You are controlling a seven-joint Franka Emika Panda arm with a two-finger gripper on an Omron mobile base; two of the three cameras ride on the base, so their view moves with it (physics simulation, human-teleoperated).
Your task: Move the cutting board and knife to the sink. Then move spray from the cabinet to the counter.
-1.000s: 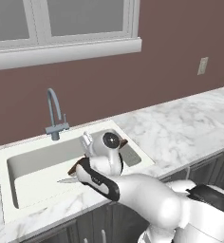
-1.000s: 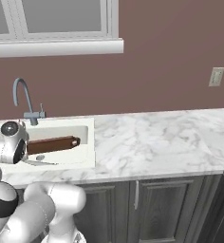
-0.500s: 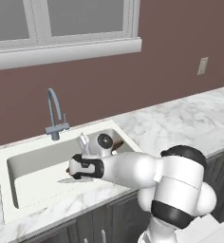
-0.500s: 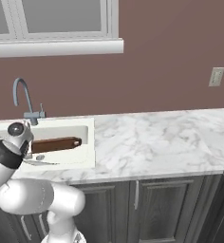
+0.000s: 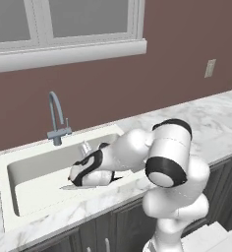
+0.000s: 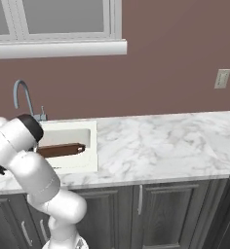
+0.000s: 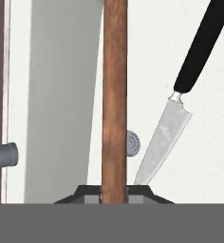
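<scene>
The reddish-brown cutting board [image 6: 63, 150] lies in the sink [image 6: 73, 136], reaching left behind my arm. In the hand view its edge [image 7: 114, 95] runs straight up from between my fingertips, and my gripper [image 7: 114, 193] is shut on it. Seen from the left base, the gripper [image 5: 74, 178] is low in the sink basin [image 5: 34, 167]. The knife [image 7: 163, 140] lies loose on the sink floor beside the board, its black handle pointing away and its blade tip [image 5: 68, 187] near my fingers. The spray is out of view.
A grey faucet [image 5: 56, 115] stands at the back of the sink, and the drain [image 7: 133, 142] is beside the board. The white marble counter [image 6: 161, 146] stretches right under a wall outlet [image 6: 221, 78]. Dark lower cabinets [image 6: 180, 209] sit below.
My arm's elbow and upper links have swung up and over toward the sink front. The gripper has stayed low in the basin on the board. The board has shifted a little to the right and toward the front; the knife has not moved.
</scene>
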